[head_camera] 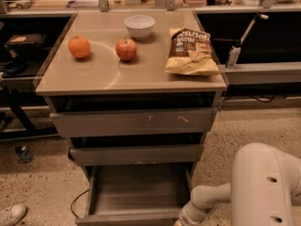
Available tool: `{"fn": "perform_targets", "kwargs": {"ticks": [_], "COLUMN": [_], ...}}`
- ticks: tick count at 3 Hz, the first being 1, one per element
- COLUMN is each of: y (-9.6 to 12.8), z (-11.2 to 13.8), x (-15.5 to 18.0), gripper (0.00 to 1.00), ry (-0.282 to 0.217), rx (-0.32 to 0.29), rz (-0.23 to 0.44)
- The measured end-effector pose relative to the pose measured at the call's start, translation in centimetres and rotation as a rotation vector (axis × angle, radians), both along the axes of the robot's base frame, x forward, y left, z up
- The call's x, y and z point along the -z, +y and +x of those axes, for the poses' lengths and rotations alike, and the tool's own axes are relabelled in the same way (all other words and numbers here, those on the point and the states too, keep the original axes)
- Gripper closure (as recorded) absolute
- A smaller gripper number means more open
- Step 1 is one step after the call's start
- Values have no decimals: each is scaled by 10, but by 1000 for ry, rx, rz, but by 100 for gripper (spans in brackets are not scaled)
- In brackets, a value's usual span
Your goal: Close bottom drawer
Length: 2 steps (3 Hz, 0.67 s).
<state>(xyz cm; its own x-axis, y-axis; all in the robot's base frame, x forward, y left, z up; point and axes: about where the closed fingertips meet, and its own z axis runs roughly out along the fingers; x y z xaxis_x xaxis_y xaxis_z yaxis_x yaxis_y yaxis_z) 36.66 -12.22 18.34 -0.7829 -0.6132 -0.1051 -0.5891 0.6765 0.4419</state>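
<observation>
The bottom drawer (138, 192) is pulled well out of the grey-brown cabinet, an empty shallow tray with its plain front (127, 217) at the bottom edge of the camera view. Above it are the mid-width plain drawer front (136, 153) and the widest front with white scratch marks (134, 121). My white arm (214, 197) reaches from the lower right down to the drawer's front right corner. The gripper itself is below the picture's bottom edge and out of view.
On the cabinet top (99, 74) are an orange (79, 46), a red apple (126, 49), a white bowl (139, 25) and a chip bag (192, 52). Dark shelving stands on both sides. A shoe (11, 214) and a cable (77, 199) lie on the speckled floor at left.
</observation>
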Motion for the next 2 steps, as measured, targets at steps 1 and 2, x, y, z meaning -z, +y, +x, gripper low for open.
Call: {"fn": "perform_targets", "kwargs": {"ticks": [1,2], "y": [-3,-3], "z": [7,7], "x": [1,1], "gripper": [100,81], "ry": [0,0], "rx": [-7,-8], "rz": [-17,-17]}}
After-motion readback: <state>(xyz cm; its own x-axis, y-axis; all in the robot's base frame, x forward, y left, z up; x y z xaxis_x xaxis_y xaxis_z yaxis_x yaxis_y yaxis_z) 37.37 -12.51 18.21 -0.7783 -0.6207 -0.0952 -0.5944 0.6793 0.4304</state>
